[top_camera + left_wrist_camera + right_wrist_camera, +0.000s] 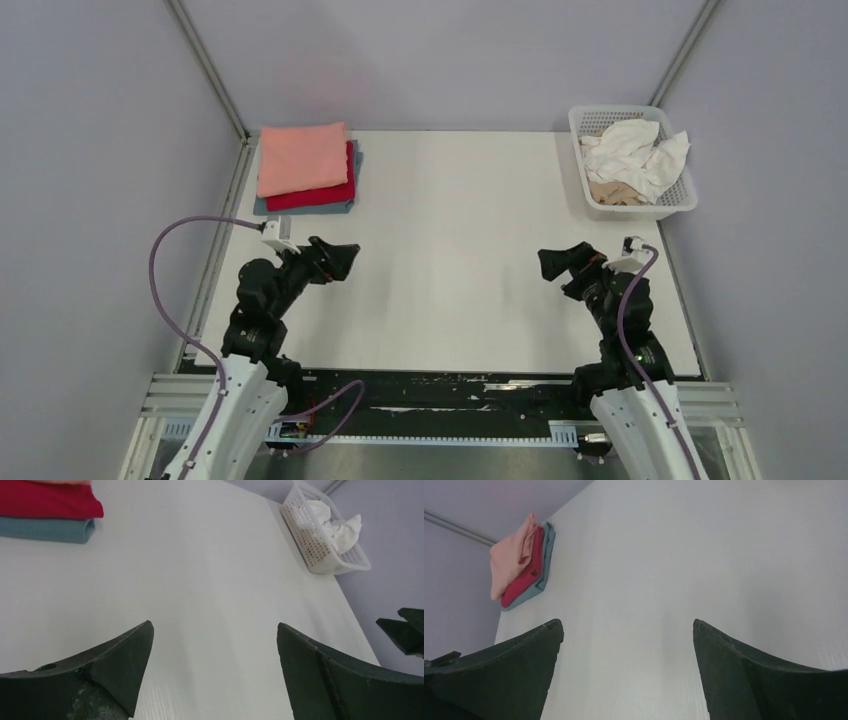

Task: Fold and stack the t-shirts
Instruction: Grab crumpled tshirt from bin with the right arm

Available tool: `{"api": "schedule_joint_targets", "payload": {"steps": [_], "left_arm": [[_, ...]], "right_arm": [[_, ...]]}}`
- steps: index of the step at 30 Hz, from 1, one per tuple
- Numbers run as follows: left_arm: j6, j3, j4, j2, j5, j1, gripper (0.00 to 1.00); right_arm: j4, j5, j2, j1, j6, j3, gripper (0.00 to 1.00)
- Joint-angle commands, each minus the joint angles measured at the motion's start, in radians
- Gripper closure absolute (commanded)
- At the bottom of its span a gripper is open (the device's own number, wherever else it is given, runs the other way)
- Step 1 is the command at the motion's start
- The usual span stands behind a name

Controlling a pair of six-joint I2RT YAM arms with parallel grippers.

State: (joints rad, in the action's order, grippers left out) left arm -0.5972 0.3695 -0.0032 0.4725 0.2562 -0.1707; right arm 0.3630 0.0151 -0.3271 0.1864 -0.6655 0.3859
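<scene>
A stack of folded t-shirts lies at the table's far left: salmon-pink (301, 158) on top, red (322, 194) under it, grey-blue (300, 208) at the bottom. The stack also shows in the left wrist view (47, 502) and the right wrist view (516, 560). A crumpled white t-shirt (632, 152) and a tan-beige one (612, 192) lie in the white lattice basket (676, 203) at the far right. My left gripper (345, 260) is open and empty over the table's left. My right gripper (548, 262) is open and empty over its right.
The white table (450, 240) stretches between the stack and the basket. Grey walls and metal frame posts (205, 65) stand on three sides. The basket shows in the left wrist view (320, 555), and the right gripper's tips (405, 630) show at that view's right edge.
</scene>
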Motion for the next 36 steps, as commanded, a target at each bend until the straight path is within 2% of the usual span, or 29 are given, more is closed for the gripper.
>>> {"api": "schedule_joint_targets", "payload": {"steps": [1, 4, 10, 13, 16, 19, 22, 27, 36], "left_arm": [[-0.019, 0.015, 0.068, 0.089, 0.065, 0.0, 0.0], [-0.02, 0.02, 0.08, 0.133, 0.057, 0.0, 0.0], [-0.019, 0.016, 0.093, 0.171, 0.036, -0.001, 0.0], [-0.021, 0.005, 0.107, 0.172, 0.034, -0.001, 0.0], [-0.024, -0.004, 0.118, 0.175, 0.025, 0.0, 0.0], [-0.026, -0.021, 0.162, 0.18, 0.028, -0.001, 0.0], [-0.024, -0.04, 0.202, 0.192, 0.025, -0.001, 0.0], [-0.019, -0.035, 0.241, 0.249, 0.025, 0.0, 0.0], [-0.02, -0.004, 0.24, 0.325, 0.044, -0.001, 0.0]], "right_arm": [[-0.103, -0.117, -0.085, -0.003, 0.059, 0.156, 0.0], [-0.184, -0.135, -0.214, -0.003, 0.129, 0.256, 0.0], [-0.145, -0.294, -0.647, -0.019, 0.294, 0.628, 0.0], [-0.067, -0.339, -0.867, -0.077, 0.364, 0.839, 0.0], [-0.02, -0.336, -1.03, -0.205, 0.368, 0.995, 0.0], [-0.005, -0.322, -1.164, -0.322, 0.361, 1.105, 0.0], [0.015, -0.371, -1.284, -0.384, 0.383, 1.212, 0.0], [0.015, -0.481, -1.449, -0.428, 0.446, 1.332, 0.0], [0.016, -0.569, -1.785, -0.474, 0.487, 1.542, 0.0]]}}
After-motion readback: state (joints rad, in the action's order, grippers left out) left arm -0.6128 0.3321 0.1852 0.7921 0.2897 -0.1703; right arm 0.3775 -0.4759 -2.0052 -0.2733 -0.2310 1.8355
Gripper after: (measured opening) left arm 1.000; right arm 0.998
